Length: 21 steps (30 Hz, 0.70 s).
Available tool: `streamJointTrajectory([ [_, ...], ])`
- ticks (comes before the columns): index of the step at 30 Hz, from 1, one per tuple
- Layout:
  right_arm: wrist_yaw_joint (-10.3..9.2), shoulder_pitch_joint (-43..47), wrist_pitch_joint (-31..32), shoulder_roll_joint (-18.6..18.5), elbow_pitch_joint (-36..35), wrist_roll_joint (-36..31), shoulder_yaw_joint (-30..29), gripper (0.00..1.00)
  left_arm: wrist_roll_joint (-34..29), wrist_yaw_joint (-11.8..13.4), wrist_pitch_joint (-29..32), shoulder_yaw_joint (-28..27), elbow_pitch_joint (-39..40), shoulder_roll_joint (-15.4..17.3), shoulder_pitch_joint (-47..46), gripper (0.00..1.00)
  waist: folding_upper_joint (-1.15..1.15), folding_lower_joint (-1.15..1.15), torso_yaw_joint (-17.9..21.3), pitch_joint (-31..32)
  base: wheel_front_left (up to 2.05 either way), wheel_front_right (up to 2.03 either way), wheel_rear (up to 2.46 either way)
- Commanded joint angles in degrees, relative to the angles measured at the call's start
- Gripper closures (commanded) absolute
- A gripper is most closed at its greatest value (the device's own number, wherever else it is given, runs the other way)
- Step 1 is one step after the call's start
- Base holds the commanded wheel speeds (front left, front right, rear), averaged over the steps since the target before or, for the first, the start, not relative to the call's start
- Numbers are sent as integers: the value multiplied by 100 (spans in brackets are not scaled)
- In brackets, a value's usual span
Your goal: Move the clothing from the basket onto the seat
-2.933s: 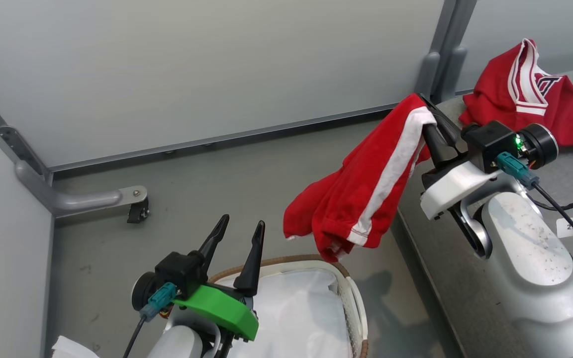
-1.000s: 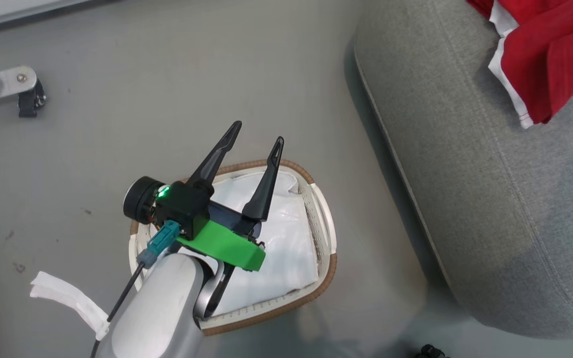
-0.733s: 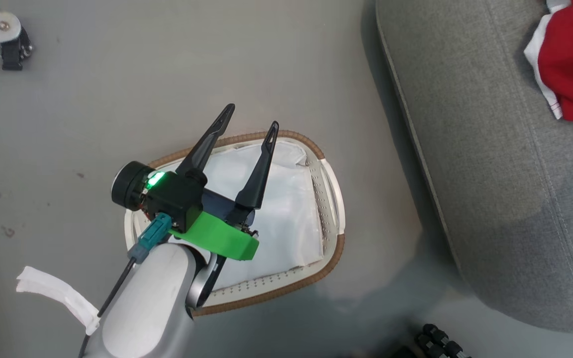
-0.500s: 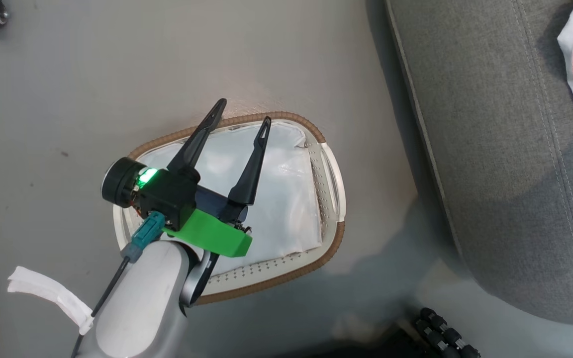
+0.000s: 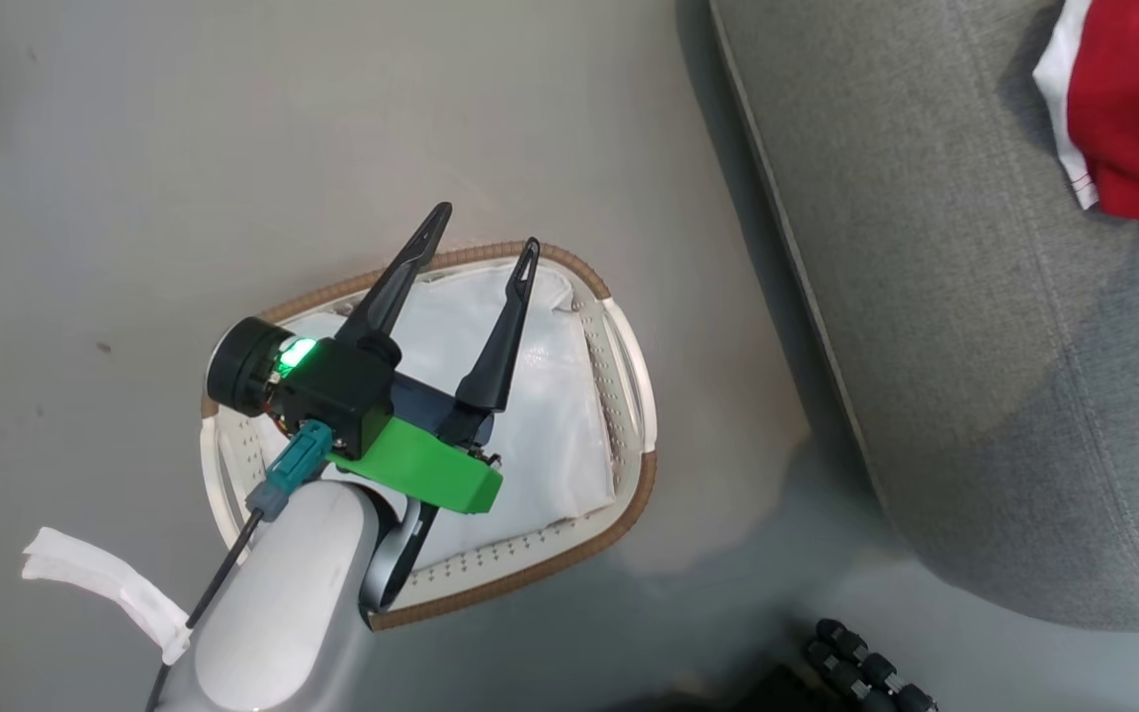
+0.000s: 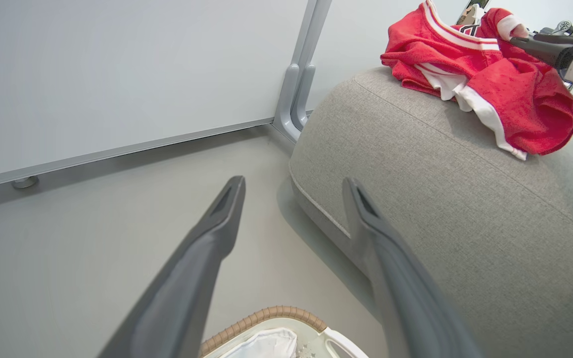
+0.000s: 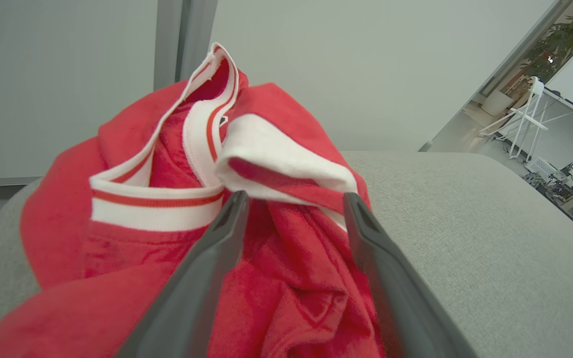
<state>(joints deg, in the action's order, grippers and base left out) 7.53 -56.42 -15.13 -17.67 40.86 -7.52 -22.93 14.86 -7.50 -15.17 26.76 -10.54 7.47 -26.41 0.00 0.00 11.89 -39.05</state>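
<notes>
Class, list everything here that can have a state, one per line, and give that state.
Clothing, heaped on the seat.
Basket, upright on the floor, holding just its white liner.
Left pincer, open, empty, above the basket.
Right pincer, open, fingers either side of the clothing.

The red clothing (image 6: 525,99) that hung in the air from the right gripper (image 7: 295,198) now lies on the seat (image 6: 440,209), on its far side next to the other red piece. The gripper's fingers were shut before and now stand apart.
</notes>
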Motion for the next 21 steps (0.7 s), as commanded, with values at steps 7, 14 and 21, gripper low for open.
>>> streamJointTrajectory([
  [7,-8,737,-2,-166,-78,283,462,0,180,7,5,-76,-155,-164,149,0,0,0,-97,931,0,0,0],
  [14,-8,959,-2,-325,-263,439,852,0,456,7,5,-187,-338,-348,418,0,0,0,-403,1724,0,0,0],
  [21,-8,1111,-1,-102,-303,585,1102,0,635,7,5,-615,-582,-409,712,0,0,0,-754,2450,0,0,0],
])
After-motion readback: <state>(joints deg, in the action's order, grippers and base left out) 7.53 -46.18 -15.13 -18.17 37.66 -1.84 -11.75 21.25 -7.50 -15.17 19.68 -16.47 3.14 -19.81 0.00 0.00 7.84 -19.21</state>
